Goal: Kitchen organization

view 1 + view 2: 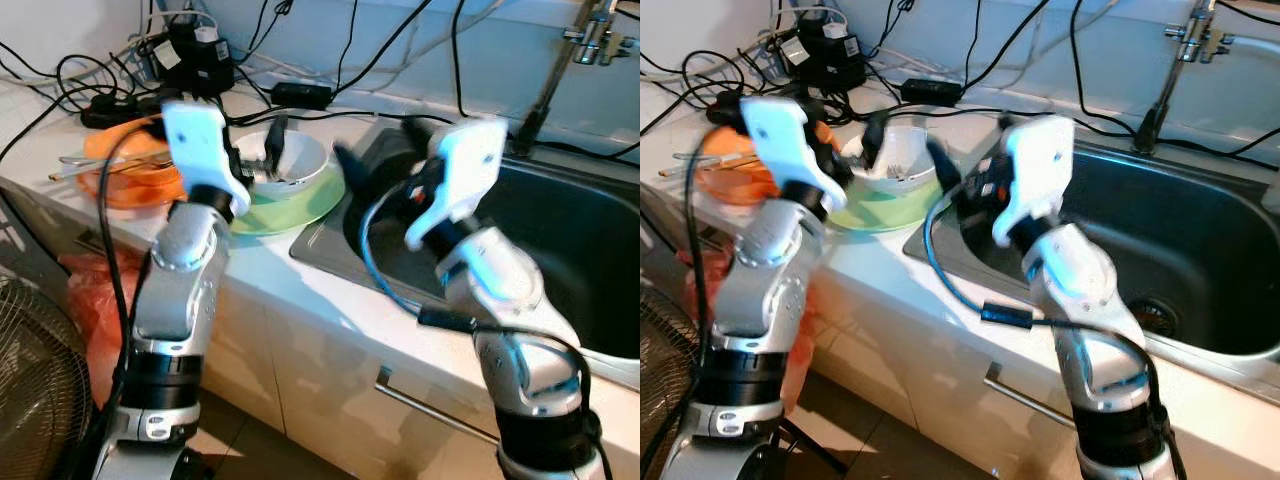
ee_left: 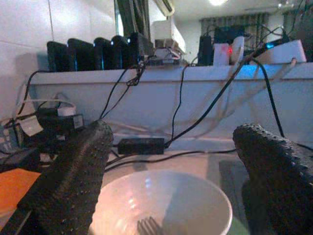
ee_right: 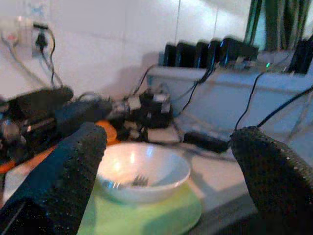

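We saw a tangle of black cables across the counter's back, a black power adapter lying among them. A faucet rose behind the dark sink. On the floor stood a wire fan, an orange bag beside it.

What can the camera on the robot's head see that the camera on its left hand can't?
The left eye view takes in the dark sink, the faucet, an orange plate with chopsticks, a fan and both silver arms, with the right gripper at the sink's edge.

The left wrist view looks between the left gripper's open black fingers at a shelf of black boxes and a lit room behind.

Both show the white bowl with a fork in it, and black cables on the counter.
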Available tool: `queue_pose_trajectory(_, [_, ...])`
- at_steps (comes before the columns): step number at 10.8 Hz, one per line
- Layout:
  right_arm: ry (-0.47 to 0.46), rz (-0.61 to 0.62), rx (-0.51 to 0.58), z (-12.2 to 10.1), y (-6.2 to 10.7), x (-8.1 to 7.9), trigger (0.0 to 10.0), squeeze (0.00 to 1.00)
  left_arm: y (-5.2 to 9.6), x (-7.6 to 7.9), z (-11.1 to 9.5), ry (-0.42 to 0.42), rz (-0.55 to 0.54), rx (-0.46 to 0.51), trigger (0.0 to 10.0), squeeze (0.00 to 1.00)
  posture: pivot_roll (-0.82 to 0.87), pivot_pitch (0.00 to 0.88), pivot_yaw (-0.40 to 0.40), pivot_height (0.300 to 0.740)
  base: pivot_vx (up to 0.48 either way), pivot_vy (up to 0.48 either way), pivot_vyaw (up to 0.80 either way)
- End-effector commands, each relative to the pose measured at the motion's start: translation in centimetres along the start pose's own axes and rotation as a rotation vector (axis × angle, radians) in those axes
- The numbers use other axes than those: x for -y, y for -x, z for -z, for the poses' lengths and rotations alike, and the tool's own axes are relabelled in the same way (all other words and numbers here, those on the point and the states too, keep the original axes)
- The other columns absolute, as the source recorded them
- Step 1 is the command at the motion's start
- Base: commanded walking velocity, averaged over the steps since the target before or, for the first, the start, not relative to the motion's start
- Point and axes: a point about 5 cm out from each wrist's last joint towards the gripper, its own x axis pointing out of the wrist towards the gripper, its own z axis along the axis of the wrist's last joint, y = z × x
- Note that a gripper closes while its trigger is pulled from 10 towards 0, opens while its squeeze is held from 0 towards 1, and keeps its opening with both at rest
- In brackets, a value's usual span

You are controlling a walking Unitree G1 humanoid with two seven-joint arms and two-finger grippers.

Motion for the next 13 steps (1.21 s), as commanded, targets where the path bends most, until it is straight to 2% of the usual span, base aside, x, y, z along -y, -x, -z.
queue_pose_trajectory(1, [0.005,-0.008,-0.030,0.2,0.2,-0.2,10.0,0.00,0.2,0.5,0.9,-0.004,0.034,-0.039,10.0,0.00,-0.02,0.000,0.038,0.740,0.000,0.000,0.00])
queue_pose_trajectory(6, [-0.048,-0.101,-0.187,2.3,1.5,-1.7,10.0,0.00,1.1,1.2,2.5,-0.036,0.125,-0.066,10.0,0.00,-0.04,0.000,0.051,0.740,0.000,0.000,0.00])
queue_pose_trajectory(10, [-0.051,-0.080,-0.206,2.1,2.1,-1.6,10.0,0.00,1.1,1.5,3.6,-0.096,0.208,-0.072,10.0,0.00,-0.07,0.000,0.054,0.740,0.000,0.000,0.00])
queue_pose_trajectory(13, [-0.065,-0.089,-0.232,2.1,2.8,-1.8,10.0,0.00,1.1,0.5,4.6,-0.140,0.181,-0.076,10.0,0.00,-0.09,0.000,0.052,0.740,0.000,0.000,0.00])
